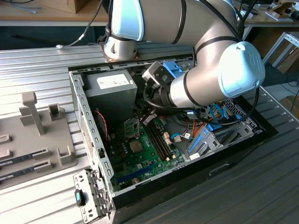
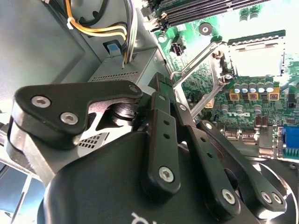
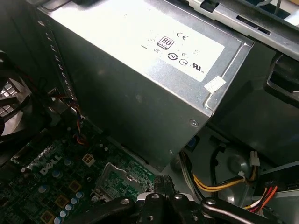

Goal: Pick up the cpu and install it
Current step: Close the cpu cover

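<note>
Judging by the pale square with a green rim lying in the open socket, the cpu (image 2: 256,57) looks seated on the motherboard (image 2: 219,116), at its edge nearest the power supply (image 3: 140,84). The pincer (image 2: 161,81) hangs apart from it, fingers drawn together and empty, close by the raised retention lever (image 2: 194,60). Locking wants steady pressure on that lever alone, clear of the cables (image 2: 98,30).

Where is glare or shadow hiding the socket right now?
Second wrist view: glare washes out the socket and the motherboard beyond it. First wrist view: the power supply has a bright top, while the motherboard below it lies in shadow. Exterior view: even light, though the arm darkens part of the case interior.
</note>
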